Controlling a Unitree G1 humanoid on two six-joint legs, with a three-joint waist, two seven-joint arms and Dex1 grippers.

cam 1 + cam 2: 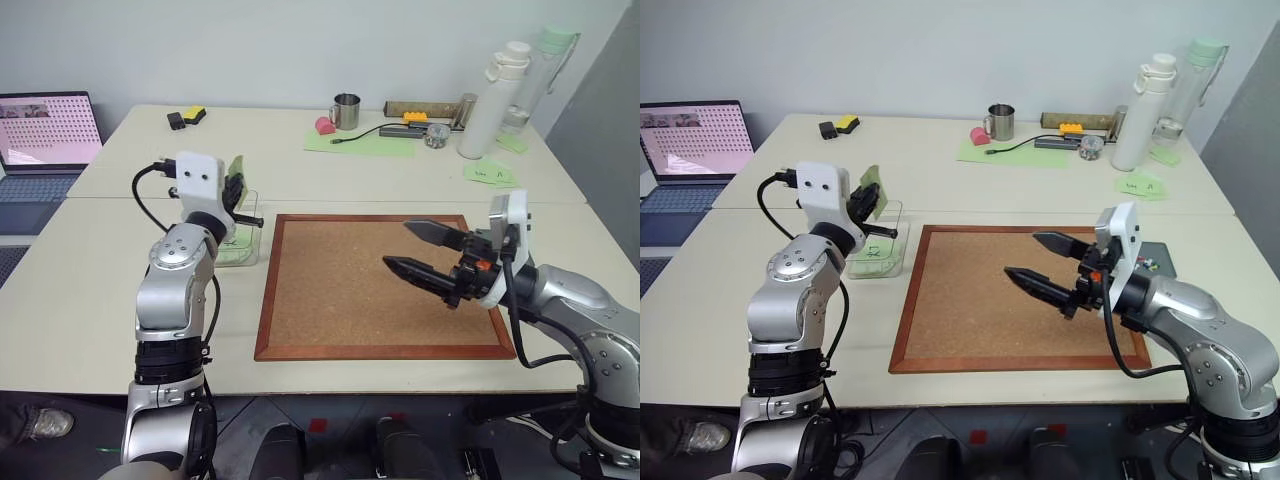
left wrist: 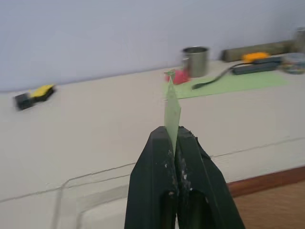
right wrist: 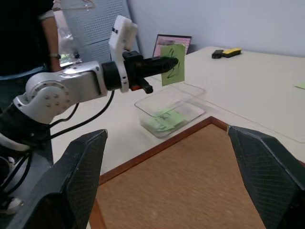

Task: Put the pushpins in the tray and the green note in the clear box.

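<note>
Your left end effector (image 3: 164,62) is clamped shut on the green note (image 3: 173,70), which stands upright from its fingertips, just above the clear box (image 3: 170,110). Another green slip lies inside that box. The left arm reaches forward, roughly level. Your right end effector (image 1: 420,250) hangs wide open and empty over the corkboard (image 1: 340,290), pointing toward the left one.

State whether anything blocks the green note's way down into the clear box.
Nothing visible does. The left tool holds the green note above the clear box, whose top is open; another green note already lies inside.
</note>
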